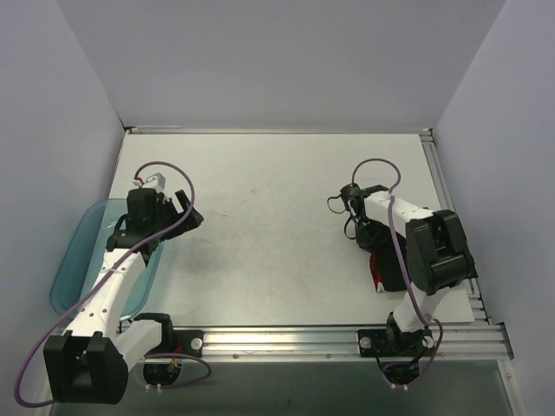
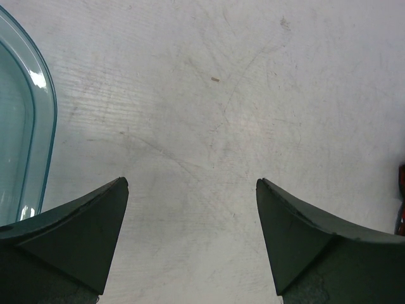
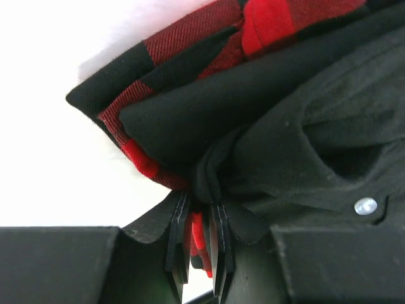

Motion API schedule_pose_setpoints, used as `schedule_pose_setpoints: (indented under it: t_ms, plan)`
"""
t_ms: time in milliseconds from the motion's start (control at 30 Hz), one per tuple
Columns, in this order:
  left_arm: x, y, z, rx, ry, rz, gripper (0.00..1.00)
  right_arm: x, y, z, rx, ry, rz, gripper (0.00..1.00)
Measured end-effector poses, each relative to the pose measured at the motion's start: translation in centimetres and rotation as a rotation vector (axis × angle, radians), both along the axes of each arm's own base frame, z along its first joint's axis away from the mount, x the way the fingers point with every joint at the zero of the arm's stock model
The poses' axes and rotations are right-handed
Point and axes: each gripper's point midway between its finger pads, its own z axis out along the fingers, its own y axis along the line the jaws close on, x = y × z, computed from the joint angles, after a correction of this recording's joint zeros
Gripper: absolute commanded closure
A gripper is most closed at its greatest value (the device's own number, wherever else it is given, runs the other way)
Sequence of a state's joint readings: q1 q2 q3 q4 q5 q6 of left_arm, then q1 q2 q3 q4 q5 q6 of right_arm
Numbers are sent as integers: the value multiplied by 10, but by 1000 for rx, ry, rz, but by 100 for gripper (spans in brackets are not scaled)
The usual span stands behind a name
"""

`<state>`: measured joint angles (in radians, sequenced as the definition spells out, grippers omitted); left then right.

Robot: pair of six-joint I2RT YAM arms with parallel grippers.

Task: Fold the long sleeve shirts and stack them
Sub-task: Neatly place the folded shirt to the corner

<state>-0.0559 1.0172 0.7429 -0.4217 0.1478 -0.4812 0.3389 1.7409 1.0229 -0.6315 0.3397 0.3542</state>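
Both jaws of the right gripper (image 3: 197, 204) are pinching bunched cloth nearly shut, with the red-and-black check shirt (image 3: 183, 35) showing between them and the black shirt (image 3: 304, 120) pressing against it. The left gripper (image 2: 192, 185) is hanging wide open, gripping nothing, just beside the teal tub (image 2: 39, 120). Both shirts are lying well apart from that tub.
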Motion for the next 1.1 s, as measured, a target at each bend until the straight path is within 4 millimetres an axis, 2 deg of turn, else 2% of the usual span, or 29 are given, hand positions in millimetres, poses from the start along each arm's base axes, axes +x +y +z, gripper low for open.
schedule_pose_setpoints:
  t_ms: [167, 267, 400, 500, 633, 733, 800, 867, 1100]
  plan:
    - [0, -1, 0, -5, 1, -6, 9, -3, -8, 5, 20, -14, -45, 84]
    - [0, -2, 0, -6, 1, -8, 9, -5, -11, 4, 26, -11, -67, 80]
    - [0, -2, 0, -6, 1, -9, 9, -4, -8, 7, 21, -23, -42, 58]
    - [0, -2, 0, -6, 1, -9, 9, -1, 10, 18, 29, -68, 33, 50]
    - [0, -2, -1, -4, 4, -14, 9, 13, 42, 46, 76, -179, 118, 51]
    - [0, -2, -2, -2, 8, -18, 9, 30, 48, 68, 88, -274, 119, 57]
    - [0, -2, -3, -1, 8, -22, 9, 38, 44, 77, 75, -319, 99, 62]
    - [0, -3, -2, 0, 6, -23, 9, 41, 36, 78, 64, -331, 67, 64]
    - [0, -4, -3, -4, 7, -28, 9, 40, 0, 61, 34, -305, -79, 76]
